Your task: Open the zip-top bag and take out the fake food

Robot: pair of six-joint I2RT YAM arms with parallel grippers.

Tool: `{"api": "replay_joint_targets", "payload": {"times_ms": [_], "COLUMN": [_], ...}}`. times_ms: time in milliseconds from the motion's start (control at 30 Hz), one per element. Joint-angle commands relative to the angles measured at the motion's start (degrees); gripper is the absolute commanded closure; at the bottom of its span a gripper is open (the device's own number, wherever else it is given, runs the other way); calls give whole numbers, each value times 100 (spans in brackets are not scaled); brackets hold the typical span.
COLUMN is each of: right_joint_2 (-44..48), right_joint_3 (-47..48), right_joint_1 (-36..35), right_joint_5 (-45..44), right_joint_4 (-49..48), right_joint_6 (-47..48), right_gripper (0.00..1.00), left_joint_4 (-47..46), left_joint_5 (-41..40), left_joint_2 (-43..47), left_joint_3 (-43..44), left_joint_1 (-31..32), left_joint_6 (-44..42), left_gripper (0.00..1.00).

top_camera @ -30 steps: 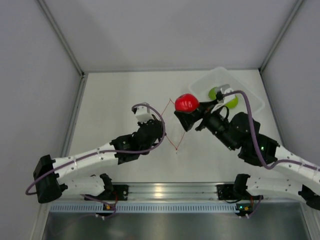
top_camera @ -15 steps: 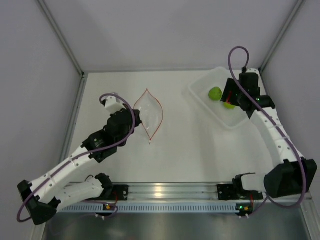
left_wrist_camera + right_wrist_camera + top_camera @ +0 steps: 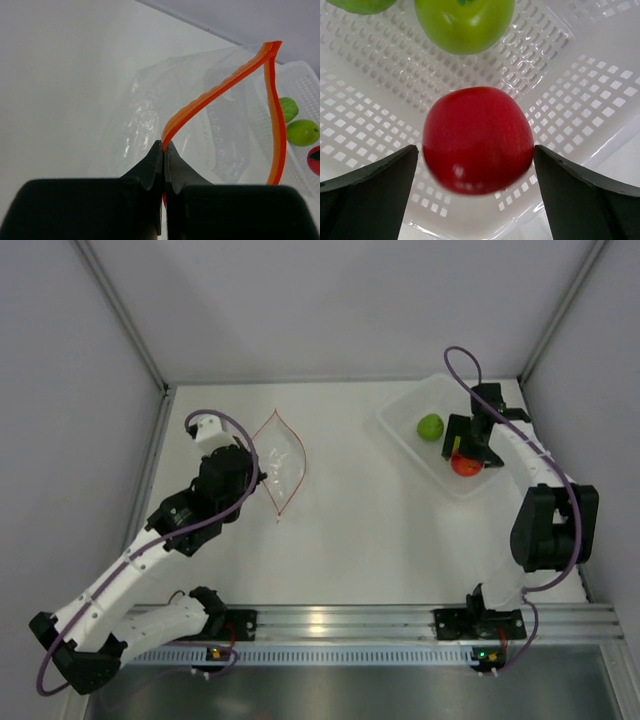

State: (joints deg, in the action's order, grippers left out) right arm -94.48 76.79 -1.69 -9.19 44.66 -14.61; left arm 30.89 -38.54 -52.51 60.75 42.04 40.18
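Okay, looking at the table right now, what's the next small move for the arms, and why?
Probably lift the right gripper straight up out of the tub. Its jaws are open, and the red ball sits between them, touching neither, near two green balls. The bag, pinched at its zip strip by the left gripper, looks empty.
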Motion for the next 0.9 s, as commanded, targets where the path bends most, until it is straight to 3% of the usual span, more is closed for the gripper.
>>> {"api": "replay_joint_targets", "payload": {"times_ms": [0, 233, 433, 667, 867], "right_joint_2": [158, 614, 1913, 3696, 4814], "right_joint_3": [336, 406, -172, -1148, -1659], "right_joint_1": [20, 11, 2, 2, -6], "right_joint_5": [-126, -144, 461, 2068, 2079], "right_joint_4": [279, 332, -220, -563, -538], "right_joint_6": [125, 204, 143, 64, -77], "right_gripper": [1, 1, 1, 1, 1], "left_joint_4": [373, 620, 619, 593, 681], "left_joint_5": [-144, -909, -1375, -1121, -945], "left_joint_2": [-180, -873, -1805, -3832, -5583], "left_joint_3": [393, 982, 1807, 2598, 3451], "left_joint_1": [-248, -881, -1400, -1884, -1866], "left_joint_6": [-318, -1028, -1916, -2647, -2683], "left_gripper": [100, 100, 100, 100, 100]}}
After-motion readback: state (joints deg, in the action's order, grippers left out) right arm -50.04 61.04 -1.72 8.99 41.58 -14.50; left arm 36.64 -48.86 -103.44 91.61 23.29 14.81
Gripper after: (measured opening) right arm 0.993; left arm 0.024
